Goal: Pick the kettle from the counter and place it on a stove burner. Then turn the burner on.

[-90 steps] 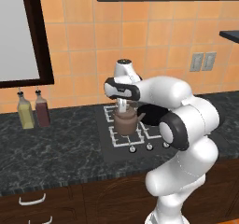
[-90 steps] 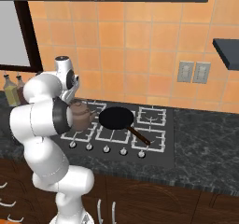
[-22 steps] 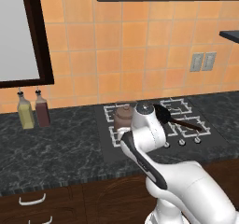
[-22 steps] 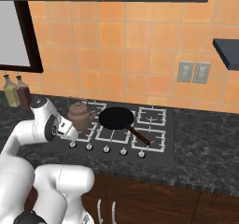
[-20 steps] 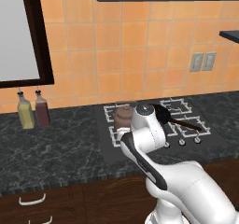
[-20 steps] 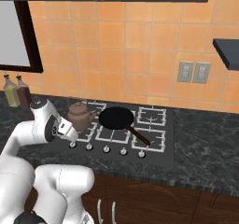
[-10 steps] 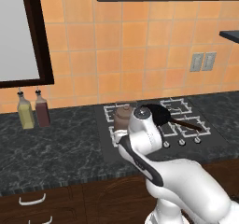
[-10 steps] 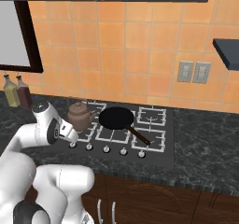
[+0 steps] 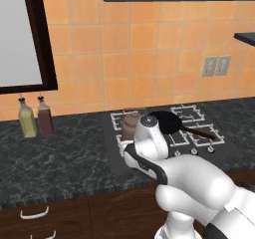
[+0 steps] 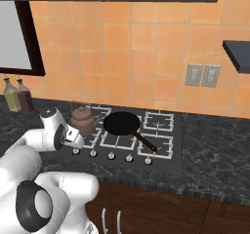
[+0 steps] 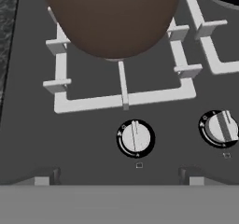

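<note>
The brown kettle (image 10: 83, 119) stands on the front left burner of the stove (image 10: 168, 145), free of any grip. From the left base its body (image 9: 129, 126) peeks out behind my wrist. In the hand view its round belly (image 11: 112, 17) fills the top, over the white grate (image 11: 123, 85). My gripper (image 11: 117, 177) is open and empty, low in front of the stove's row of knobs, its fingers (image 10: 73, 137) pointing at them. The leftmost knob (image 11: 135, 138) lies straight ahead between the fingertips, a second knob (image 11: 219, 127) to its right.
A black frying pan (image 10: 122, 123) sits on the burner right of the kettle, its handle pointing to the front right. Two bottles (image 9: 36, 121) stand at the wall on the dark counter (image 9: 60, 158), left of the stove. Drawers lie below the counter's edge.
Over the last second the hand has crept a little closer to the knobs, jaws still open. Earlier it hung over the kettle on the burner; the kettle has stayed put.
</note>
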